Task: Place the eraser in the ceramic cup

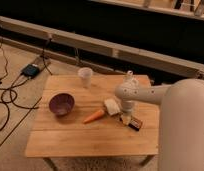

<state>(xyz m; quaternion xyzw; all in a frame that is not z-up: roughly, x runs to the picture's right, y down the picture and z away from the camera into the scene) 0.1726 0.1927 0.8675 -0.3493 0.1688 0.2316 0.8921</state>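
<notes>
The eraser (136, 123), a small dark flat block, lies on the right part of the wooden table (95, 137). My gripper (126, 119) points down at the eraser's left end, touching or just above it, and hides part of it. The white ceramic cup (85, 77) stands upright near the table's far edge, well to the left of and behind the gripper. My white arm (145, 93) reaches in from the right.
A purple bowl (61, 103) sits at the left. An orange carrot (94, 116) and a pale beige block (112, 106) lie just left of the gripper. A pale part of my arm shows at the back right. Cables (10, 97) cross the floor on the left.
</notes>
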